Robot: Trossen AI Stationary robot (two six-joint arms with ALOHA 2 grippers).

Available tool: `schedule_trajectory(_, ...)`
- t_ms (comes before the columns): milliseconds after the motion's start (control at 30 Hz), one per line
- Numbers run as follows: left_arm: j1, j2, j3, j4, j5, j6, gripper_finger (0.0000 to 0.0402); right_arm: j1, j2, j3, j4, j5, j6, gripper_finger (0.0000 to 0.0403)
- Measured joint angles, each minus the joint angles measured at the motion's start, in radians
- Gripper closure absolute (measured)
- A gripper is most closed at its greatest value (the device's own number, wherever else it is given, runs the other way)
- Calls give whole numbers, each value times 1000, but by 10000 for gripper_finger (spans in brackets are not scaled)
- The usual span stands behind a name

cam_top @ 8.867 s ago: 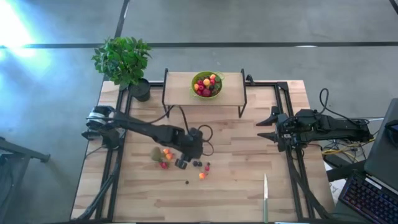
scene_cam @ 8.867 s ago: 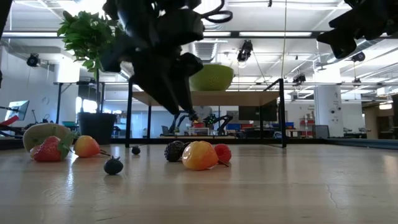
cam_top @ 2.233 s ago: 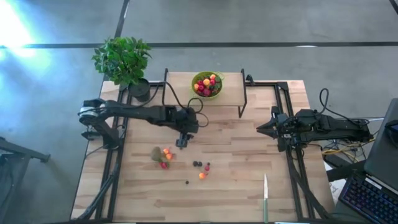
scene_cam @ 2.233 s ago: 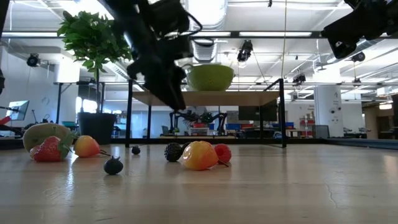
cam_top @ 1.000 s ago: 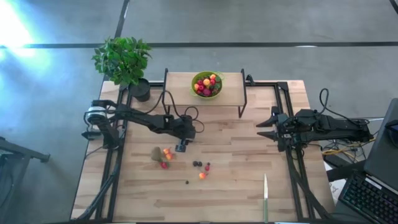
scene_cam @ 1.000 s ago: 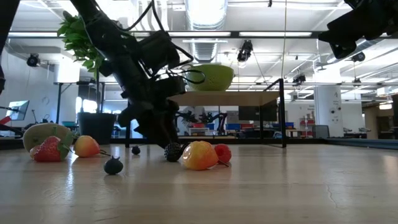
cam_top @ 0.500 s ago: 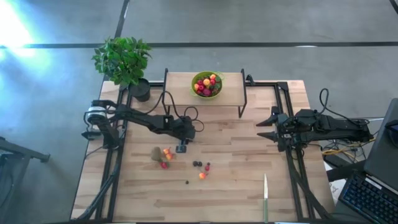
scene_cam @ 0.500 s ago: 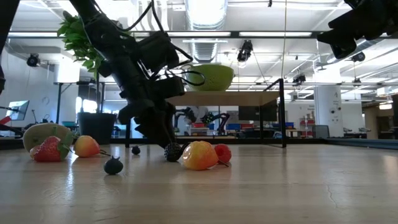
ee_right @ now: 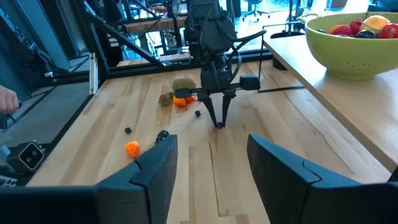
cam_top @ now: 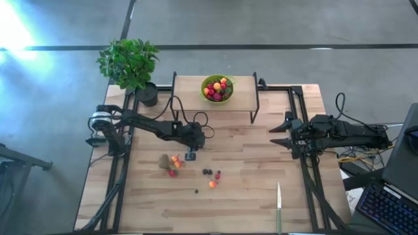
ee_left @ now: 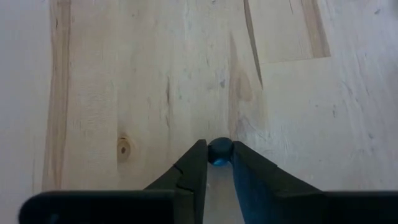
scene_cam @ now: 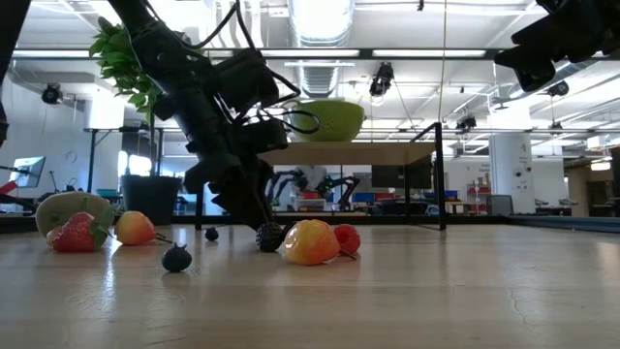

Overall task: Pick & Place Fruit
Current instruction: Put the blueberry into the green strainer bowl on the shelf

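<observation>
The left end effector (ee_left: 212, 163), tips down on the bench (cam_top: 261, 189), pinches a small dark blueberry (ee_left: 219, 151), so the pick looks made; next comes a clean lift toward the green bowl (cam_top: 217, 88), while the right end effector (cam_top: 277, 134) waits wide apart.

The bowl (cam_top: 217, 89) sits on a raised shelf (cam_top: 192, 91) at the back of the worktop (cam_top: 248, 189), with a potted plant (cam_top: 129, 64) off at the back-left corner. The left gripper (cam_top: 189, 156) is down at the worktop in front of that shelf with a tiny berry (ee_left: 219, 151) pinched between its fingers (ee_left: 194, 171), and the rest of the loose fruit (cam_top: 171, 163) is scattered just in front of it toward the left-middle. A knife (cam_top: 279, 206) lies near the front-right edge, and the right gripper (cam_top: 279, 134) hangs over the right side, well apart from all that.
</observation>
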Motion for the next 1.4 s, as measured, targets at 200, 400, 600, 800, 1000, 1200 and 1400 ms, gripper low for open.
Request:
schedule_trajectory(200, 0, 0, 0, 1, -1, -9, 332, 0, 0, 0, 0, 0, 0, 233)
schedule_trajectory(400, 1, -1, 29, -24, 20, -23, 332, 0, 0, 0, 0, 0, 0, 252)
schedule_trajectory(600, 1, -2, 145, -92, 35, -29, 332, 0, 0, 0, 0, 0, 0, 273)
schedule_trajectory(800, 1, -3, 310, -169, 37, -30, 332, 0, 0, 0, 0, 0, 0, 292)
schedule_trajectory(1000, 7, -3, 550, -300, 33, 5, 332, 0, 0, 0, 0, 0, 0, 314)
schedule_trajectory(1200, 18, -4, 794, -401, -44, 54, 333, 0, 0, 0, 0, 0, 0, 335)
schedule_trajectory(1400, 56, -5, 927, -415, -119, 69, 333, 0, 0, 0, 0, 0, 0, 352)
